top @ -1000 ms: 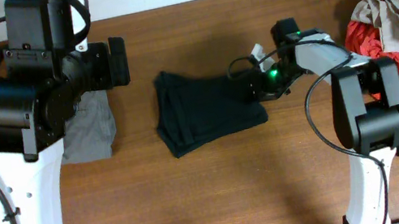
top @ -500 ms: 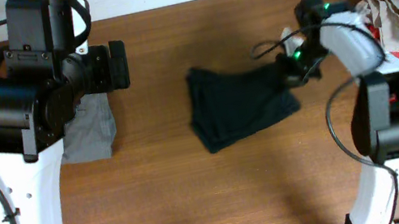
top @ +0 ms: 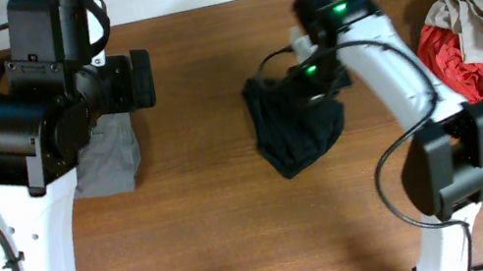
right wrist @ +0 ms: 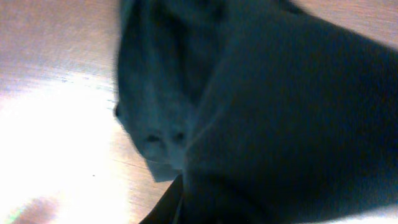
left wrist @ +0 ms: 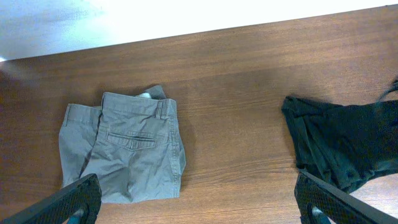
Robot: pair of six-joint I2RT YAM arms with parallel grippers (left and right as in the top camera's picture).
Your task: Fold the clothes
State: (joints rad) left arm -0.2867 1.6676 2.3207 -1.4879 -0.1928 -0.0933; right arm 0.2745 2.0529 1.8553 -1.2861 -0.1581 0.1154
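Black T-shirt (top: 293, 131) bunched, clenched by R pincer (top: 304, 80), L pincer (left wrist: 199, 202) released: spread flat on counter (top: 228, 228) before next fold.

Table (top: 239, 236): smooth brown wood, slight sheen | black T-shirt (top: 296, 131): soft matt cloth | grey trousers (left wrist: 127, 152), ahead of left fingers (left wrist: 68, 202): matt woven cloth | fingers: dimpled black plastic

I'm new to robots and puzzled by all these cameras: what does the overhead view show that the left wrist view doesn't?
Only overhead: the left arm, the right arm, and the heap of red, beige and black clothes at the right end of the wooden table. Only left wrist: the folded grey trousers whole, back pocket included; overhead the left arm hides most of them. Both: the black garment on that table.
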